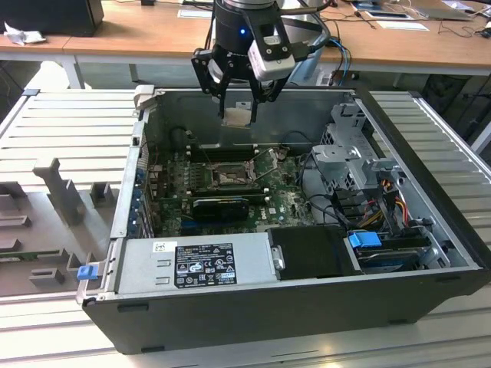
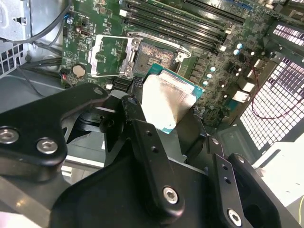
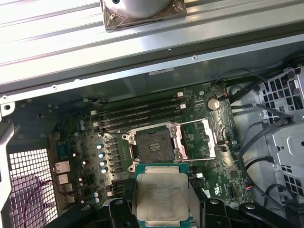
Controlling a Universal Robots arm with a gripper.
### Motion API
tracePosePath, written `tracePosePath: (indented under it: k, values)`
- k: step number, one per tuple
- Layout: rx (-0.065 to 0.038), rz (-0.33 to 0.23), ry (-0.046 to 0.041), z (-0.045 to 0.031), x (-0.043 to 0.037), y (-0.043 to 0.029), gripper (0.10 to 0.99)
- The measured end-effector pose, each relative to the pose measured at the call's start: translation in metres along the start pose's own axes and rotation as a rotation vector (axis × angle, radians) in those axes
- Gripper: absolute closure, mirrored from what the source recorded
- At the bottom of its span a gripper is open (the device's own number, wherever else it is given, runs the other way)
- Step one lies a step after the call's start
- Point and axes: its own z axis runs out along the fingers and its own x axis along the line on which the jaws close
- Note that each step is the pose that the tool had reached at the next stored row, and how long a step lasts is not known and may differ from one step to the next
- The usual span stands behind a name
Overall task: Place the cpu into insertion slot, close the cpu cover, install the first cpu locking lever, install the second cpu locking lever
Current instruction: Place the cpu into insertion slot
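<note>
Exterior view shows the gripper (image 1: 238,113) up in the air over the open computer case (image 1: 322,307), close to its back wall. Its fingers are squeezed on the cpu (image 3: 161,194), holding it by two side edges. The insertion slot (image 3: 153,145) sits below on the green board (image 3: 216,178), near the board's middle. It is bare, with the cpu cover (image 3: 197,138) flipped open beside it. The cpu looks light, thin and stiff, but I think it breaks easily. Its edges seem the safe place to hold, not its underside.

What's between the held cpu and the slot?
Nothing: in the first wrist view, only open air separates the cpu from the slot; the cover stands open.
</note>
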Motion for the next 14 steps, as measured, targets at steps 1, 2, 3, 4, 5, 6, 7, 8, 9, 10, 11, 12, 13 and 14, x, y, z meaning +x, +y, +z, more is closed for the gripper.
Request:
tracePosePath:
  k: [1, 2, 3, 4, 5, 6, 7, 8, 9, 10, 11, 12, 13, 14]
  values:
    - [0.0, 0.002, -0.0002, 0.0, 0.0, 0.0, 0.557]
    - [0.0, 0.008, -0.0007, 0.0, 0.0, 0.0, 0.557]
    - [0.0, 0.011, -0.001, 0.0001, 0.0, 0.0, 0.557]
    - [0.0, 0.015, -0.0013, 0.0001, 0.0, 0.0, 0.557]
    - [0.0, 0.017, -0.0015, 0.0001, 0.0, 0.0, 0.557]
    - [0.0, 0.019, -0.0017, 0.0002, 0.0, 0.0, 0.557]
    - [0.0, 0.022, -0.0019, 0.0002, 0.0, 0.0, 0.557]
    - [0.0, 0.023, -0.0021, 0.0002, 0.0, 0.0, 0.557]
    - [-0.001, 0.025, -0.0022, 0.0002, 0.0, 0.0, 0.557]
    - [-0.001, 0.029, -0.0026, 0.0002, 0.0, 0.0, 0.557]
    - [-0.001, 0.032, -0.0028, 0.0002, 0.0, 0.0, 0.557]
    - [-0.001, 0.034, -0.003, 0.0002, 0.0, 0.0, 0.557]
    - [-0.001, 0.035, -0.0032, 0.0002, 0.0, 0.0, 0.557]
    - [-0.001, 0.037, -0.0033, 0.0002, 0.0, 0.0, 0.557]
